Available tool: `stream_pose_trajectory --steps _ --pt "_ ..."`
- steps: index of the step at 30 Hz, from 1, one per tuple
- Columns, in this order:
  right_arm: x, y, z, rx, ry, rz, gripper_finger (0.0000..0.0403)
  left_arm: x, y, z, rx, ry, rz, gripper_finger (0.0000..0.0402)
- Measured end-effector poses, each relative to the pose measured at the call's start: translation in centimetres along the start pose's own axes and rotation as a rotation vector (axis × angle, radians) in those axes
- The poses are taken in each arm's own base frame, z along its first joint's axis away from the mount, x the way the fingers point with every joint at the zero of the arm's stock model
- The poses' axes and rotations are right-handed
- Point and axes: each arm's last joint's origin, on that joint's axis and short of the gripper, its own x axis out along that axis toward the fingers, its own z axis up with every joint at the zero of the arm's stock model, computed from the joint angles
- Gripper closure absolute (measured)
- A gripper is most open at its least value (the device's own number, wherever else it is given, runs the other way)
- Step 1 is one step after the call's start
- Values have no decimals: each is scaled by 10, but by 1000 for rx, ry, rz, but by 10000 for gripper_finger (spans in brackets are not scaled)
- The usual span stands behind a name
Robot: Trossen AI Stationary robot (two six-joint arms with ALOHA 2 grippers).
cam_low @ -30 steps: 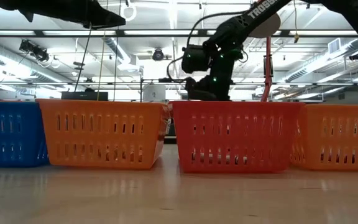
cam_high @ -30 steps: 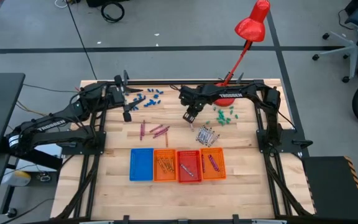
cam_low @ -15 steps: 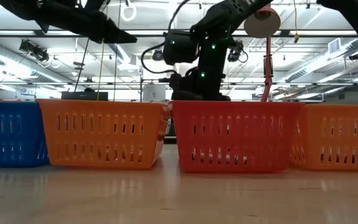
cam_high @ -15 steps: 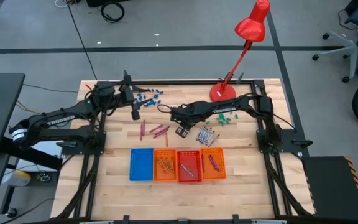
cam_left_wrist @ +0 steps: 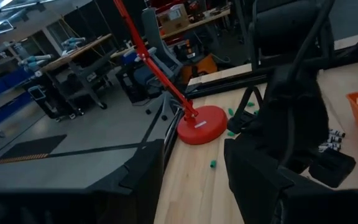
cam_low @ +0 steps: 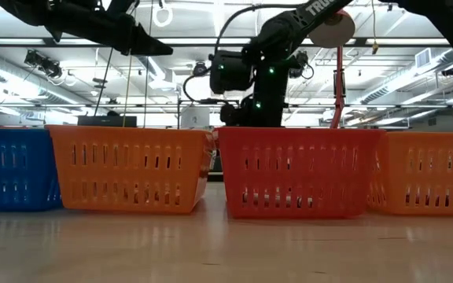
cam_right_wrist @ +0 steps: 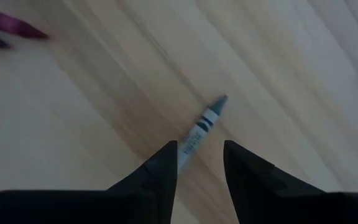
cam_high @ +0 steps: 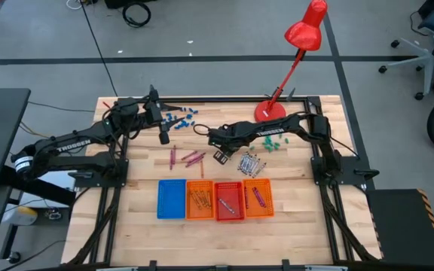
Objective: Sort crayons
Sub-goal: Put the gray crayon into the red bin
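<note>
Tabletop bears grey crayon (cam_right_wrist: 202, 127), tip away from right gripper (cam_right_wrist: 199, 163).

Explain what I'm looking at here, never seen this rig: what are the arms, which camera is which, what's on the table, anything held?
Two dark robot arms work at a wooden table. One camera looks straight down, one sits at table height in front of the trays, and one rides on each wrist. The left gripper waits near the blue bits. The right gripper is open, low over a grey crayon on the wood, holding nothing. Loose magenta crayons and a grey pile lie mid-table. In front stand a blue tray, two orange trays and a red tray. A red lamp stands at the back.
</note>
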Motion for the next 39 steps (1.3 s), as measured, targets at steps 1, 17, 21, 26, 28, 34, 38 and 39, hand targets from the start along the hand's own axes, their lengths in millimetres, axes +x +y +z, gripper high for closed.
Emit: stream_pose_trajectory --steps 1,17,21,26,28,34,38,39 --pt "2 -1 -1 8 10 -1 264 0 0 0 0 0 0 221" --pt "14 -6 -9 -57 89 150 297 0 0 0 0 2 3 221" --pt "14 -6 -10 -92 103 152 322 0 0 0 9 7 9 221" --pt "14 -6 -11 -119 109 157 363 0 0 -1 9 11 15 221" --pt "14 -6 -11 -128 110 159 378 0 0 -1 9 11 15 221" --pt "9 -5 -6 -149 110 161 382 0 0 -1 9 12 14 221" --pt "4 -4 -3 -164 121 165 375 0 0 -1 9 12 14 221" --pt "3 -3 -1 -164 117 167 375 0 0 -1 9 12 13 221"
